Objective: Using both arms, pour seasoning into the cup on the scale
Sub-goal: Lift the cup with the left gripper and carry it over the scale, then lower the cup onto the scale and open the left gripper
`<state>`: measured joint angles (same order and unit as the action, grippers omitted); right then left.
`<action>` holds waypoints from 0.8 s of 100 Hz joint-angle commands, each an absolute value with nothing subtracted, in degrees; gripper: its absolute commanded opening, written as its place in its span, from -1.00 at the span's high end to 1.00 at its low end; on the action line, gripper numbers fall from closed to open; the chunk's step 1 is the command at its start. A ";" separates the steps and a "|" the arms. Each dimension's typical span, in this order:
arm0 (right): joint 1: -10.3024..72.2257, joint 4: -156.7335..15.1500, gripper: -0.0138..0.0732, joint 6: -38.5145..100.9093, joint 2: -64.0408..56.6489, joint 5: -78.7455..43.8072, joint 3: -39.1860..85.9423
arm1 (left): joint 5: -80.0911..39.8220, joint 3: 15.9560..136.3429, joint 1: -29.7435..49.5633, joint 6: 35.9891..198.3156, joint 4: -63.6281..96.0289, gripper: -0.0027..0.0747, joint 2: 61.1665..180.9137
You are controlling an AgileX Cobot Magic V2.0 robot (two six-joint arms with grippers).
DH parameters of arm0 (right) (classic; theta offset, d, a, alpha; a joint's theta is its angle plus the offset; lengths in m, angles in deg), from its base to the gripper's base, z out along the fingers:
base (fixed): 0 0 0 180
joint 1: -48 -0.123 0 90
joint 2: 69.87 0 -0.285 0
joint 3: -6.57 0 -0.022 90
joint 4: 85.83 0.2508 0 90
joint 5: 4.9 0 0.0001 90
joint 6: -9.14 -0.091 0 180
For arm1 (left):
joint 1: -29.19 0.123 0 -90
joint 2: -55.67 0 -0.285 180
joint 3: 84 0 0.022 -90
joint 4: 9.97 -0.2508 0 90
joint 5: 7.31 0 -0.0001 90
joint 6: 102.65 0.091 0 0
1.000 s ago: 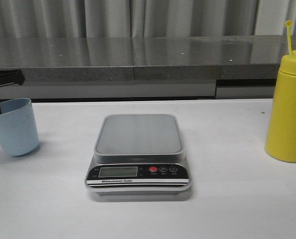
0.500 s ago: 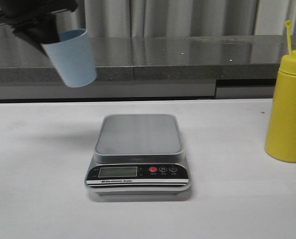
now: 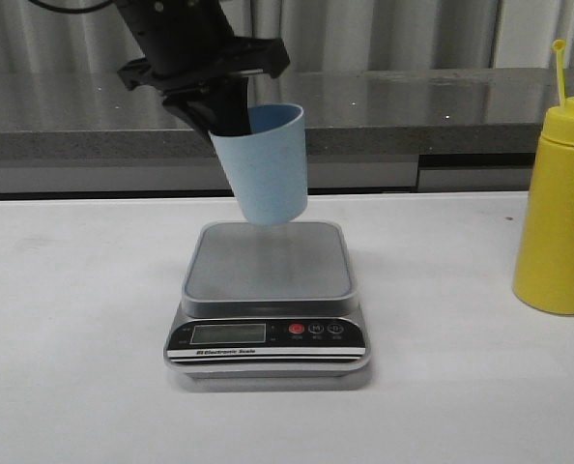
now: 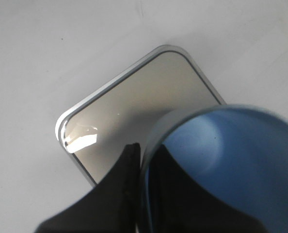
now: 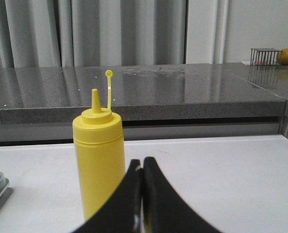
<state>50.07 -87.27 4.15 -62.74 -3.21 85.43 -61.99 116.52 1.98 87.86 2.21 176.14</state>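
Above the scale [image 3: 270, 302], the cup [image 3: 266, 164] now hangs in the air, pinched at its rim by the left fingers [image 3: 231, 114] and tilted so its base leans toward the platform's far edge. A second ago it stood on the table [image 3: 74, 387] at the far left with the fingers already at its rim; half a second ago it was lifted high over the left side, and since then it has swung in over the middle. The left wrist view agrees: one dark finger lies against the outside of the cup's wall, the cup's blue interior fills the near corner, and the grey platform sits right beneath with a bright glare spot on it. The cup does not yet touch the scale; from the front, a gap shows between its base and the platform. The bottle [image 3: 560, 203] has stayed put throughout, upright on the table at the far right, well apart from the scale, its cap tether sticking up beside the nozzle. The right fingers [image 5: 142, 194] are pressed together with nothing between them, pointing at the bottle from some way back. My judgement is that the carry is nearly over and the step in hand is setting the cup down; it will want levelling first, since a tilted landing on a smooth platform could tip it. Pouring has not begun.
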 commanded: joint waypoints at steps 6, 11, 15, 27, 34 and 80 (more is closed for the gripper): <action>50.31 -87.71 0.82 4.82 -63.96 1.37 84.34 | -59.71 118.37 1.55 87.88 3.38 0.98 174.75; 50.31 -87.71 0.82 4.82 -63.96 1.37 84.34 | -60.21 118.37 1.55 87.88 3.38 0.98 175.43; 50.31 -87.71 0.82 4.82 -63.96 1.37 84.34 | -60.73 118.37 1.55 87.88 3.38 0.98 175.82; 50.31 -87.71 0.82 4.82 -63.96 1.37 84.34 | -61.54 118.37 1.55 87.88 3.47 0.93 176.87; 50.31 -87.71 0.82 4.82 -63.96 1.37 84.34 | -61.54 118.37 1.55 87.88 3.47 0.77 176.87; 50.31 -87.71 0.82 4.82 -63.96 1.37 84.34 | -63.16 119.84 1.55 87.88 3.47 -0.29 176.61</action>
<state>50.07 -87.27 4.15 -62.74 -3.21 85.43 -63.24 117.02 1.98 87.86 2.21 180.11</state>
